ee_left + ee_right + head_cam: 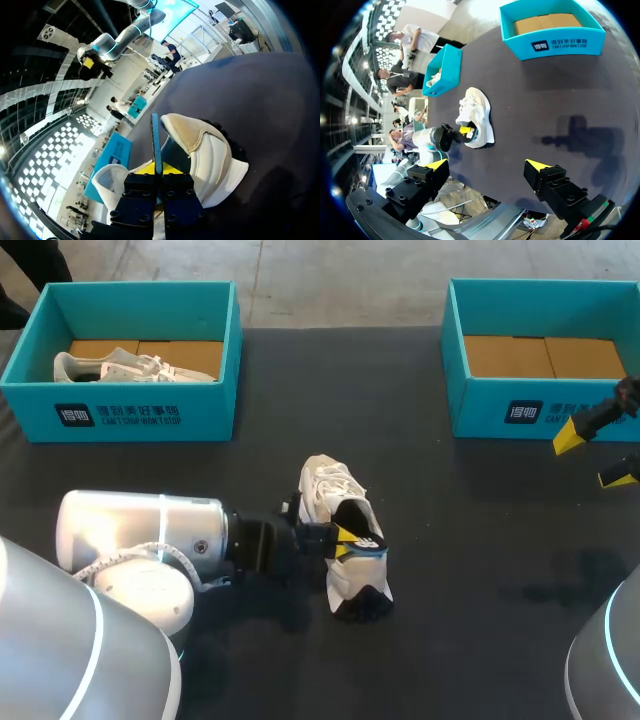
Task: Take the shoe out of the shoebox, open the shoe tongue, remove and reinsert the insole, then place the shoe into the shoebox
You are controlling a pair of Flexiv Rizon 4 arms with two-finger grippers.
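A white shoe lies on the dark table, toe toward the far side; it also shows in the wrist views. My left gripper reaches into the shoe's opening from the left and is shut on the thin blue-edged insole, which stands on edge between its yellow tips. In the head view the insole shows dark with a blue edge at the shoe's collar. My right gripper hangs open at the table's right edge, in front of the right shoebox, far from the shoe.
A teal shoebox at the back left holds another white shoe. A second teal shoebox at the back right shows only its cardboard floor. Bare dark tabletop lies between the shoe and my right gripper.
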